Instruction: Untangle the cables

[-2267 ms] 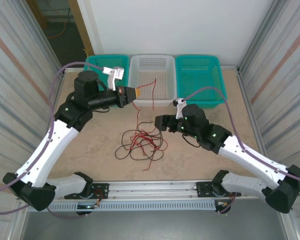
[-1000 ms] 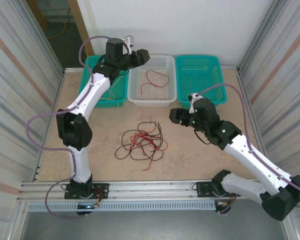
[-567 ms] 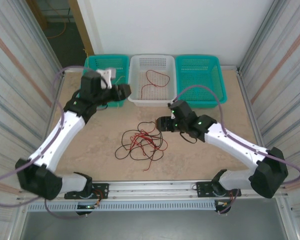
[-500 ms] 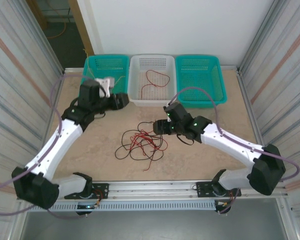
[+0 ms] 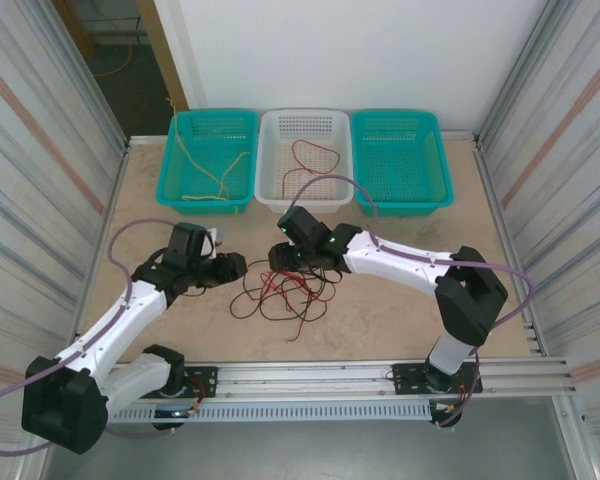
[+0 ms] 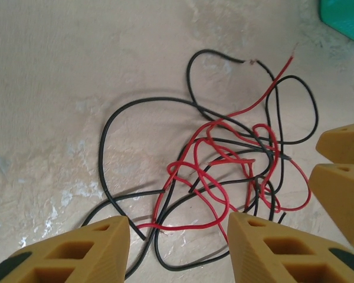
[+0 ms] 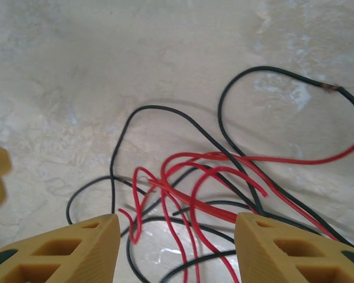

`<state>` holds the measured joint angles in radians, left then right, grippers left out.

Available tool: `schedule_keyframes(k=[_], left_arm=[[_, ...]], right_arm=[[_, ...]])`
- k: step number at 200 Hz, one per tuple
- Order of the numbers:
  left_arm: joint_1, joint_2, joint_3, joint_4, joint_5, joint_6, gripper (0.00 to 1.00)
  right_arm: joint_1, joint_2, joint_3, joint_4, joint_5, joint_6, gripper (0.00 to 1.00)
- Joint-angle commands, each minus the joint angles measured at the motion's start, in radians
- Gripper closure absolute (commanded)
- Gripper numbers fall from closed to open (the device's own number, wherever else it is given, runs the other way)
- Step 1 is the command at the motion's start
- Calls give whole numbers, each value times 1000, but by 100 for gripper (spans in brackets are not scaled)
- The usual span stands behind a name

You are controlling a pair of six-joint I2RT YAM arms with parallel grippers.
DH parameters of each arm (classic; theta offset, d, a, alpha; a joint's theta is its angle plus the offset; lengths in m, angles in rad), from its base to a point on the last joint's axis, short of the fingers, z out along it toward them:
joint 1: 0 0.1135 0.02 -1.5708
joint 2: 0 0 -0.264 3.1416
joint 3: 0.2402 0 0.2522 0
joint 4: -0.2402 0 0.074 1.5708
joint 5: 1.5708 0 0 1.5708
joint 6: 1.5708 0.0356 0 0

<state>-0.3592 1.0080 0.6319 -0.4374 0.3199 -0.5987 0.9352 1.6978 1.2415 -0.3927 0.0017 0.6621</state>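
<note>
A tangle of red and black cables (image 5: 292, 292) lies on the table's middle. My left gripper (image 5: 234, 267) is at its left edge and my right gripper (image 5: 278, 262) at its upper edge. In the left wrist view the left gripper (image 6: 177, 239) is open, with red and black loops (image 6: 224, 171) on the table beyond its fingers and nothing gripped. The right gripper (image 7: 174, 236) is open too, just above red strands (image 7: 194, 200). A loose red cable (image 5: 306, 156) lies in the white basket, and a yellow cable (image 5: 212, 172) lies in the left teal basket.
Three baskets line the far edge: left teal (image 5: 180, 190), white (image 5: 268, 195), right teal (image 5: 395, 160). The right gripper's yellow fingers (image 6: 342, 188) show at the right edge of the left wrist view. Metal walls close both sides.
The left arm has swung down from the baskets to the tangle's left side. The right arm has moved left onto its upper edge. The left jaws have opened wider and the right jaws have narrowed somewhat.
</note>
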Motion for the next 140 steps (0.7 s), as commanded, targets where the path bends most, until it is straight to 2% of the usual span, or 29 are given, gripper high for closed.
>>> schedule_keyframes(k=[1, 50, 72, 97, 115, 140], left_arm=[[5, 8, -11, 69, 8, -57, 53], [5, 40, -30, 109, 17, -87, 53], [5, 52, -32, 116, 18, -90, 53], [5, 79, -40, 157, 43, -99, 53], [-10, 115, -46, 206, 74, -110, 52], [-64, 161, -19, 228, 61, -93, 47]], right_arm=[[-4, 58, 42, -35, 8, 22, 50], [-9, 135, 88, -77, 16, 26, 64], [-10, 144, 97, -84, 21, 27, 79], [-9, 108, 79, -71, 23, 19, 89], [-9, 57, 43, -40, 11, 4, 100], [-8, -40, -14, 5, -2, -11, 100]])
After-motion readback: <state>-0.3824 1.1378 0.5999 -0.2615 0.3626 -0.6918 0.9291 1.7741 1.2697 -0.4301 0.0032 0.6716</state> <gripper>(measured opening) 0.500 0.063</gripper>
